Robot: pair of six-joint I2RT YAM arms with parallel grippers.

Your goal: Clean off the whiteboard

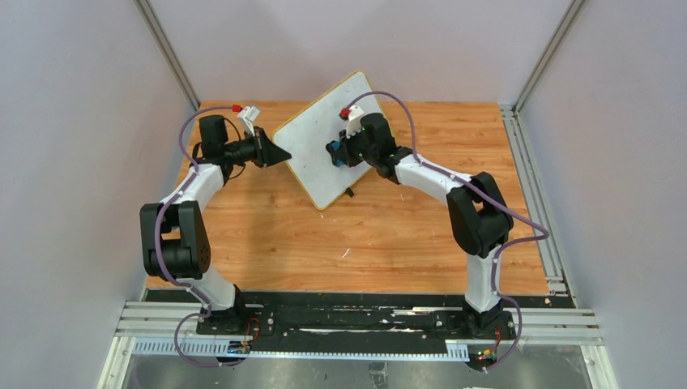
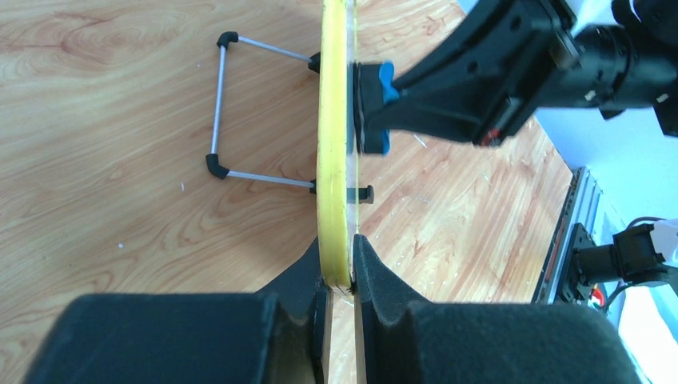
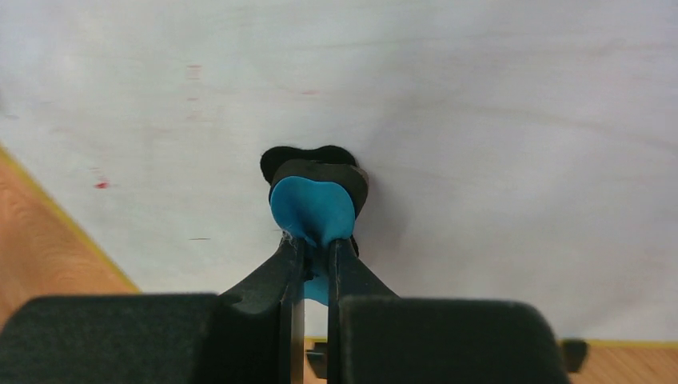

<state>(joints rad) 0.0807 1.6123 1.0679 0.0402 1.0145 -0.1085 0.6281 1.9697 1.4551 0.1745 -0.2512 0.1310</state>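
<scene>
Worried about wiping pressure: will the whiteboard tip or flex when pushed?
Probably tips easily: the whiteboard is propped on only a thin wire stand, hence the left gripper clamping its edge. Likely stiff: its edge looks straight though the eraser presses its face.

The right gripper (image 3: 313, 250) pinches a blue eraser (image 3: 312, 210) against the whiteboard (image 3: 496, 120); faint red specks (image 3: 101, 185) lie left of the eraser.

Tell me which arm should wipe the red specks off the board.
Right arm: its jaws are shut on the eraser, pressed against the board face carrying the red specks. The left arm has its jaws clamped on the board's yellow edge, steadying it.
</scene>
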